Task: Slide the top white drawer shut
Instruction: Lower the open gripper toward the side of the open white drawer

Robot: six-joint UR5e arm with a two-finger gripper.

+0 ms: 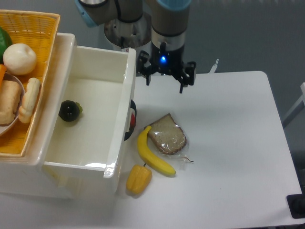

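Observation:
The top white drawer (121,119) stands pulled out to the right of the cabinet, open from above, with a dark round fruit (69,110) lying inside on its floor. Its curved black handle (130,120) shows on the right-hand front. My gripper (165,85) hangs above the table just right of the drawer's far front corner. Its two black fingers are spread apart and hold nothing.
A woven yellow basket (40,28) with food items sits on the cabinet top at left. A banana (153,153), a slice of bread in wrap (167,135) and a yellow pepper (138,179) lie on the white table (228,143) near the drawer front.

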